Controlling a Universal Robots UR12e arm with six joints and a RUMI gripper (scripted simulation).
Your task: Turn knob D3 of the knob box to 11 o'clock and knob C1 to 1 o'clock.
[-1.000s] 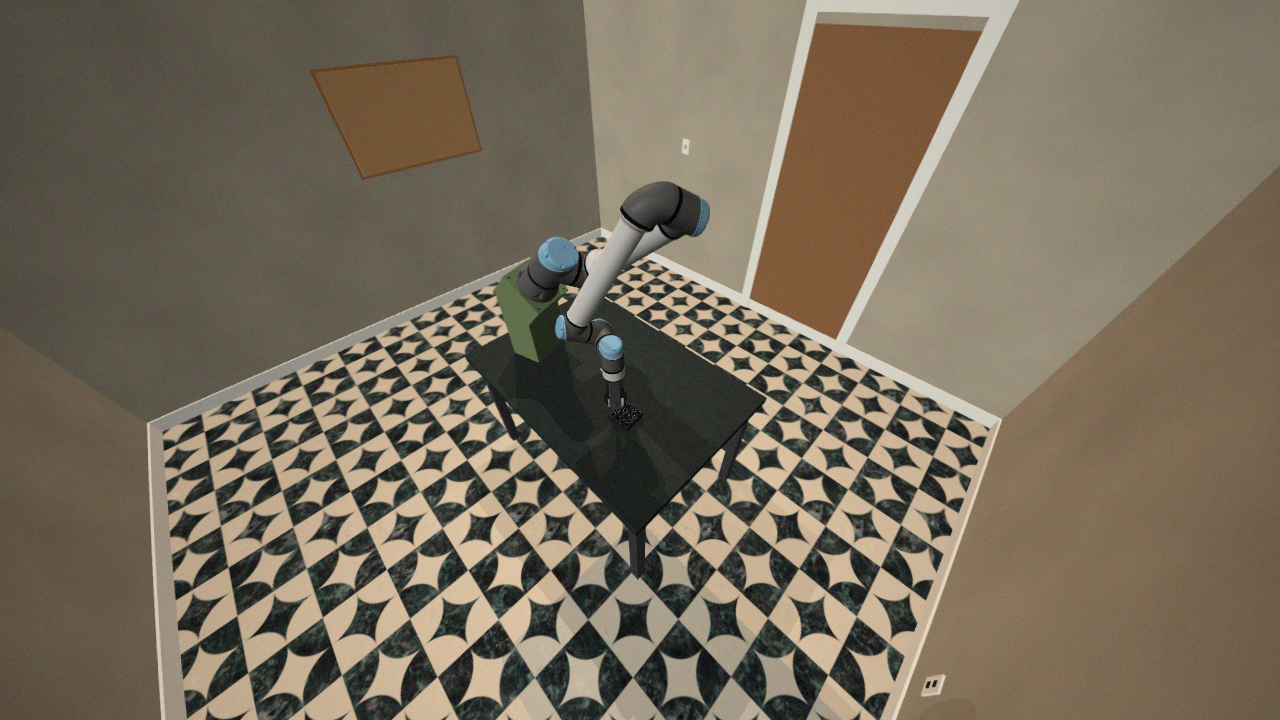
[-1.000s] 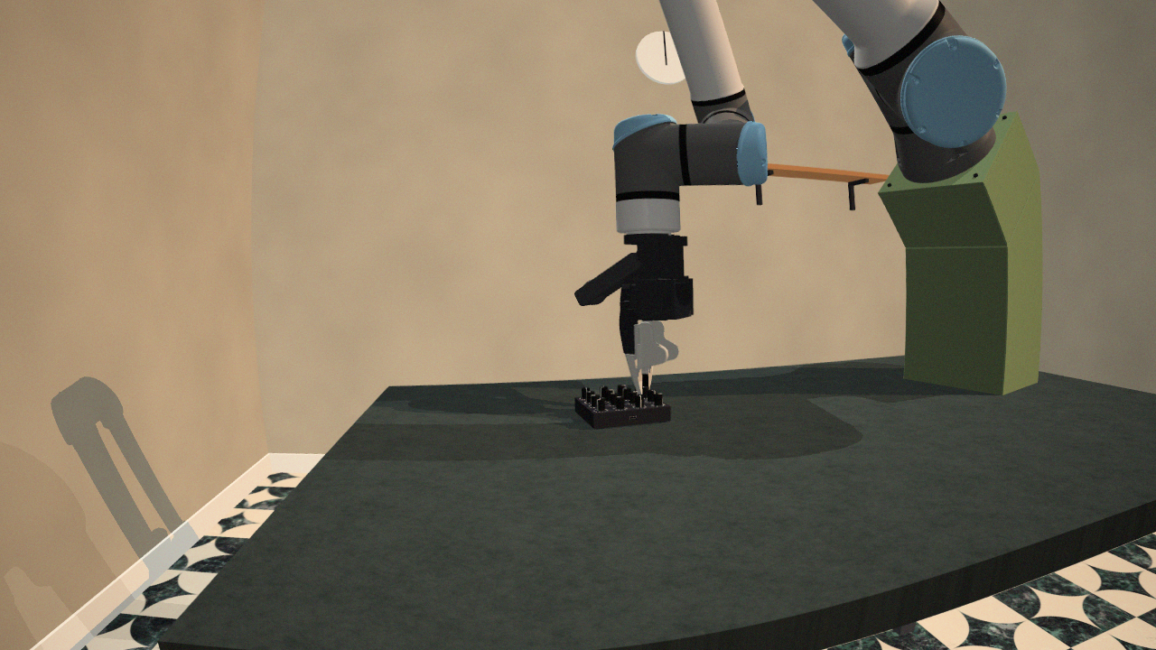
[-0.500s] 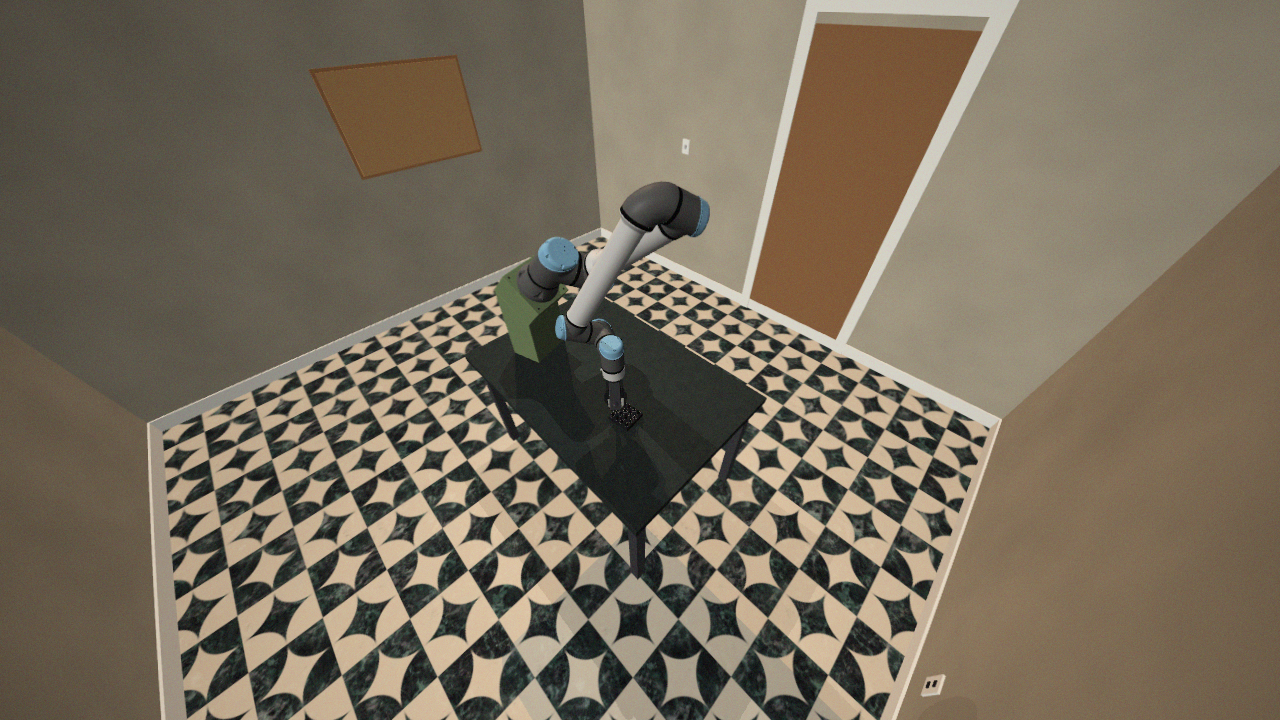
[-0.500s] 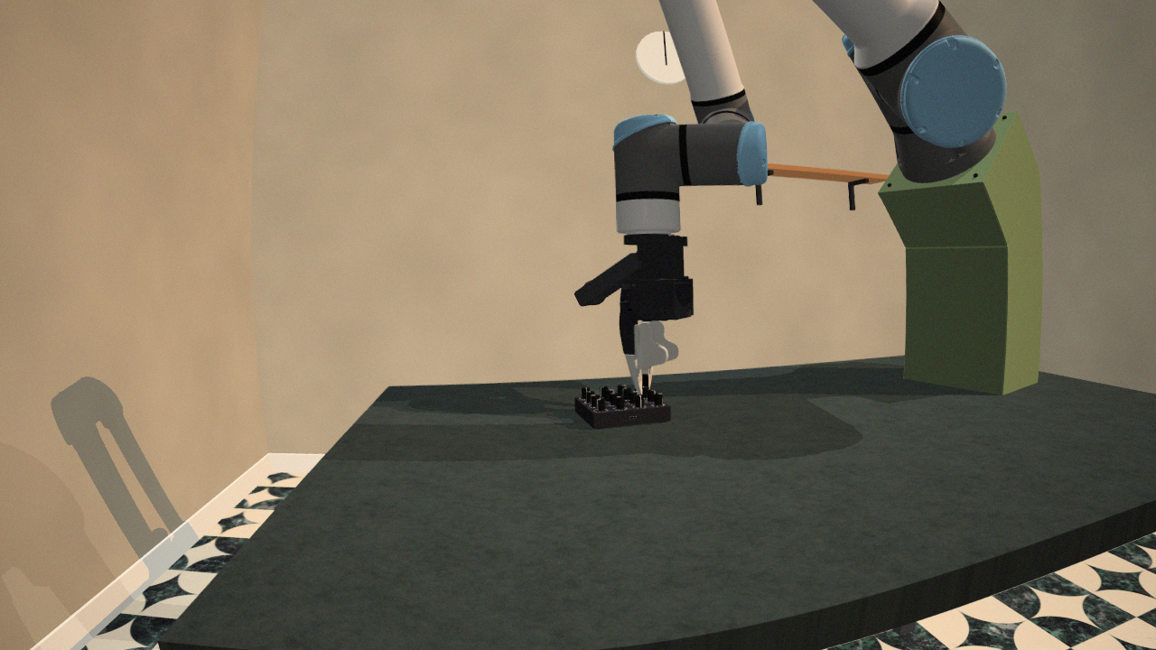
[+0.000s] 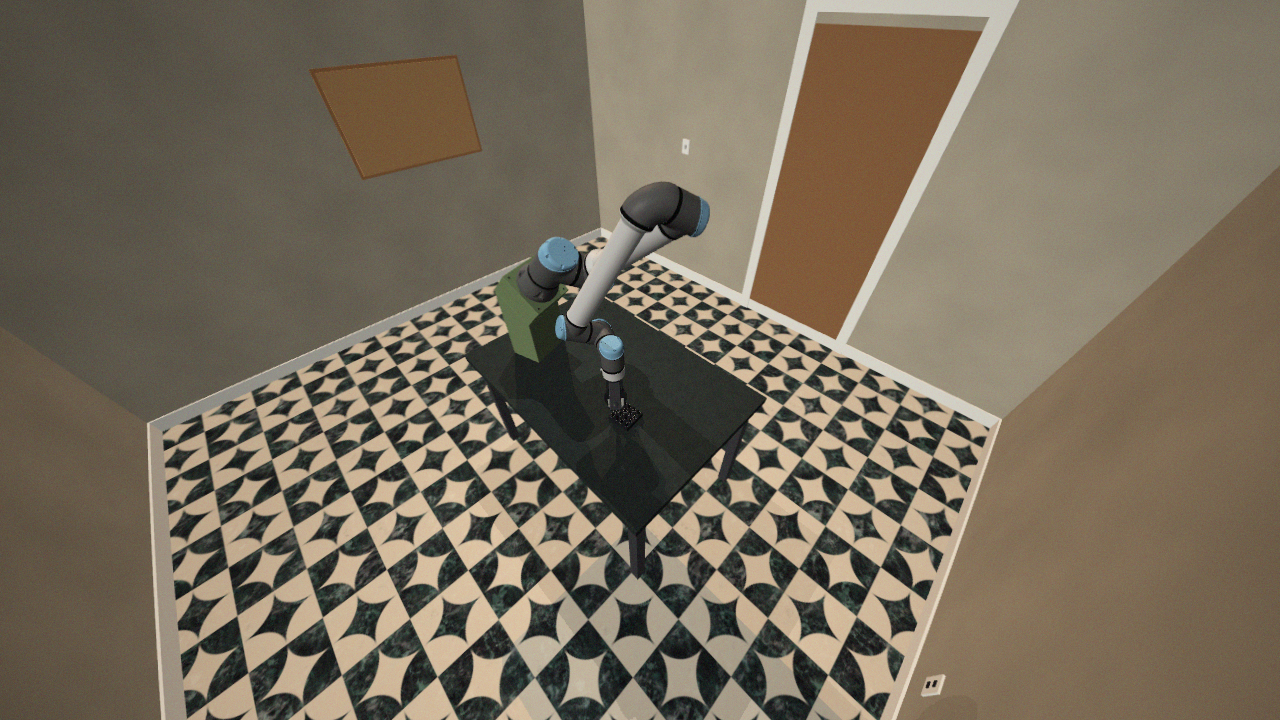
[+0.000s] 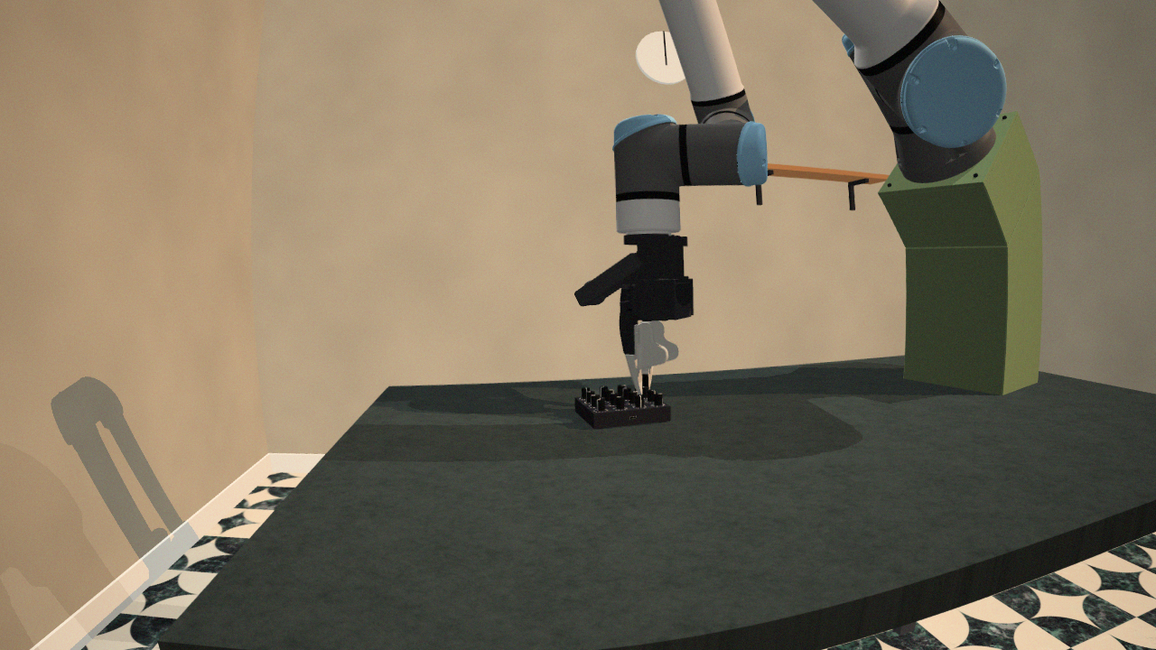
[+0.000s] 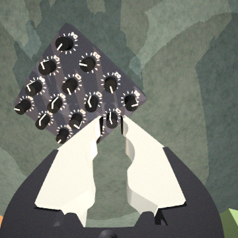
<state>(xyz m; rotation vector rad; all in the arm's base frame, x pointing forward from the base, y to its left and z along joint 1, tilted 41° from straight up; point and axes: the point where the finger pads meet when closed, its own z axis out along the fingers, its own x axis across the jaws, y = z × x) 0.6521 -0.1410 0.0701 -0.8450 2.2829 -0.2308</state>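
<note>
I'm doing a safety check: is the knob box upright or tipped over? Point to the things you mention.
Upright: the knob box (image 5: 629,426) (image 6: 626,418) (image 7: 90,79) sits flat on the table (image 5: 698,394) (image 6: 565,525) (image 7: 178,82), with its knobs (image 5: 624,414) (image 6: 601,403) (image 7: 70,85) pointing up in the exterior view.

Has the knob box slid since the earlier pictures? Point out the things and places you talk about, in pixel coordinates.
No. In the exterior view, the knob box (image 5: 628,416) (image 6: 622,417) (image 7: 99,77) shows no visible shift either way against the green pedestal (image 5: 537,331) (image 6: 954,315) (image 7: 232,219).
</note>
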